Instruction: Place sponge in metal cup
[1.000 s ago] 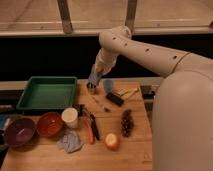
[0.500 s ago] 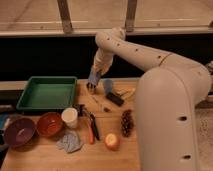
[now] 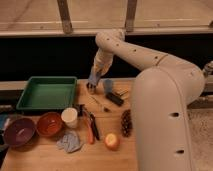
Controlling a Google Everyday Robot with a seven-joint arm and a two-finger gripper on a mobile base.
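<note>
The arm is showing smooth cream-white rounded shells, each dotted with small dark round holes, and is tapering to the gripper, hanging over the table's far edge.

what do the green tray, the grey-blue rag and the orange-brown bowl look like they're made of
Green rectangular tray: likely plastic, even matte colour, moulded rim. Crumpled grey-blue rag: thin cloth, soft wrinkled folds. Round orange-brown bowl: plastic or ceramic, slight sheen; unclear which. The gripper, shut on a small blue sponge, hangs beside the tray's far right corner.
</note>
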